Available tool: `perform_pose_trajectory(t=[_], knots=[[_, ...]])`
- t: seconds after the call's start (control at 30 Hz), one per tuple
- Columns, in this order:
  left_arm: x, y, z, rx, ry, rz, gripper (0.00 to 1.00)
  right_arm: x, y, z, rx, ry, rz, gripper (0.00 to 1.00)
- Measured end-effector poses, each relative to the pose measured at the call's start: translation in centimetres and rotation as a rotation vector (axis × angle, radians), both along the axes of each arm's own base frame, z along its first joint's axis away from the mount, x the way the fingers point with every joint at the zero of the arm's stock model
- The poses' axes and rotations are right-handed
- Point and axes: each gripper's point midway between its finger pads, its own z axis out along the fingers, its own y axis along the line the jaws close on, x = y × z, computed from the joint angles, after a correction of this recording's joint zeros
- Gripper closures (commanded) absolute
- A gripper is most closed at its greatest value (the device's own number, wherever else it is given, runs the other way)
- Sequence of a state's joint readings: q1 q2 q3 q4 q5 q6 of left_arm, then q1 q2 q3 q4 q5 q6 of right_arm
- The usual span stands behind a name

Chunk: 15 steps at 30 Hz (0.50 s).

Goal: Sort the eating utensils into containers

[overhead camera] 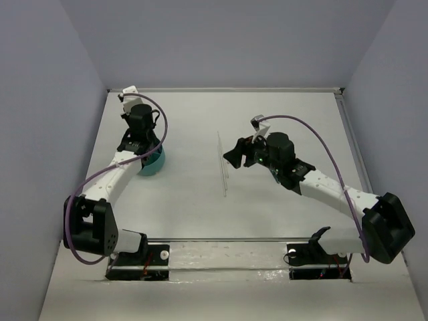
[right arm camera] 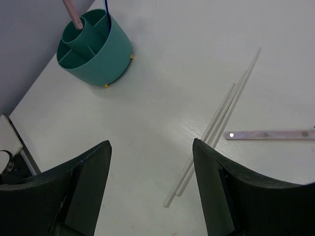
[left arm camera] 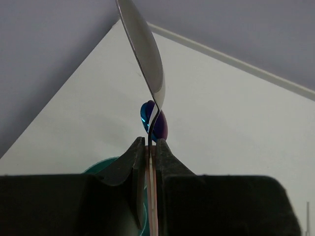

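**L arm: silver spoon over cup, drop pending; R arm free above the sticks**

Left gripper [left arm camera: 151, 147] is clamped tight on the stem of the silver spoon [left arm camera: 144, 46], bowl end up, directly above the teal cup [left arm camera: 104, 164]. A blue spoon [left arm camera: 145, 120] and a purple spoon [left arm camera: 162, 127] show just behind it, prob. standing in the cup. Judged step: placing the silver spoon. Next move needs the stem lowered straight into a free compartment, clear of the dividers, then a release.

Right gripper [right arm camera: 151, 143] has its fingers wide apart w/ nothing btwn them. It hangs over the table [right arm camera: 162, 88] near a bundle of pale slim sticks [right arm camera: 220, 120], chopstick-like. A pink riveted handle [right arm camera: 270, 134] lies w/ its end just beside them. Both unsorted. The sticks lie thin and flat, so likely a fiddly pinch.

Hard to tell:
- Which compartment the spoon is over, as the fingers hide its lower end in the left wrist view.
- Top view: cup mostly covered by L arm.
- Stick count unclear, 3 or 4.
- Riveted handle is cut off at frame edge, so type of piece unknown.
- Right wrist view: the held spoon's pink handle [right arm camera: 73, 12] shows in front of the cup's centre tube and a thin blue handle [right arm camera: 106, 10] in an outer compartment, both tops cut off.
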<state>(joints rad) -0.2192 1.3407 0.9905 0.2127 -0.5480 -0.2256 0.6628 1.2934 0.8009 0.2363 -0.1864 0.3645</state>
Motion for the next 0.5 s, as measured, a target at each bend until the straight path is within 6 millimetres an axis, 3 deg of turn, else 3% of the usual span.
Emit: perform_pose_trajectory(t=[0.07, 0.5], knots=[[-0.1, 0.5, -1.2, 0.036, 0.029, 0.017, 1.0, 0.1, -0.1, 0.2, 0.002, -0.007, -0.004, 0.27], [0.7, 1.0, -4.3, 0.088, 0.042, 0.032, 1.0, 0.2, -0.1, 0.2, 0.001, -0.009, -0.01, 0.28]])
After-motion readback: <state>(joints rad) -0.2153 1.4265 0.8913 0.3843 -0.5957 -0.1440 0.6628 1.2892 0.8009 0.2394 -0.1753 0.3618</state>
